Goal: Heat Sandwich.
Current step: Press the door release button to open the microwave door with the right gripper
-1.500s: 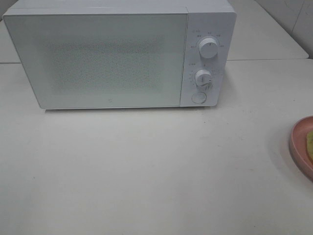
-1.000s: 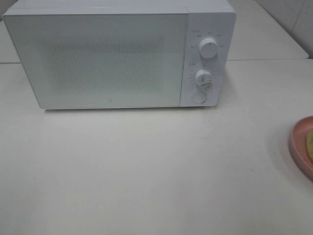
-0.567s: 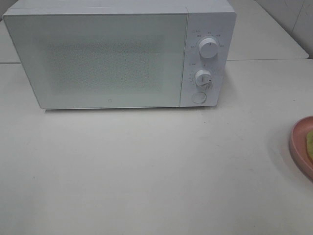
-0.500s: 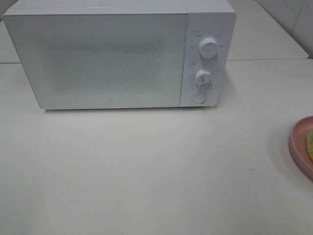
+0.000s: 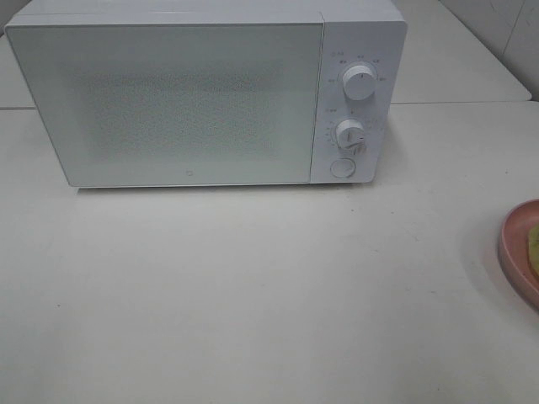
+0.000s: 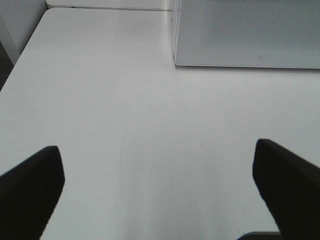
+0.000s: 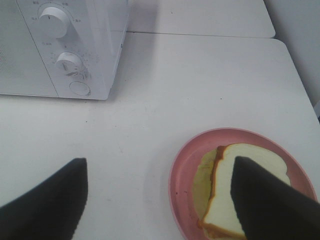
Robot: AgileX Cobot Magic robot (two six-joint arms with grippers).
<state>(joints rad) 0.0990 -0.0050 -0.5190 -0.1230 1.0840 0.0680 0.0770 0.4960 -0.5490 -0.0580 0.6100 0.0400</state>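
Observation:
The sandwich (image 7: 227,197), white bread with a brown crust and pale green lettuce, lies on a round pink plate (image 7: 182,175) in the right wrist view. In the exterior high view only the plate's edge (image 5: 514,252) and a sliver of the sandwich (image 5: 534,244) show at the right border. The white microwave (image 5: 202,93) stands at the back with its door shut. My right gripper (image 7: 155,200) is open and empty, just above and beside the plate. My left gripper (image 6: 157,185) is open and empty over bare table, in front of the microwave's left corner (image 6: 175,62).
The microwave has two knobs (image 5: 359,82) (image 5: 349,133) and a round button (image 5: 341,167) on its right panel. The white table (image 5: 253,286) stretches in front of it. A wall shows at the back right corner (image 5: 505,34).

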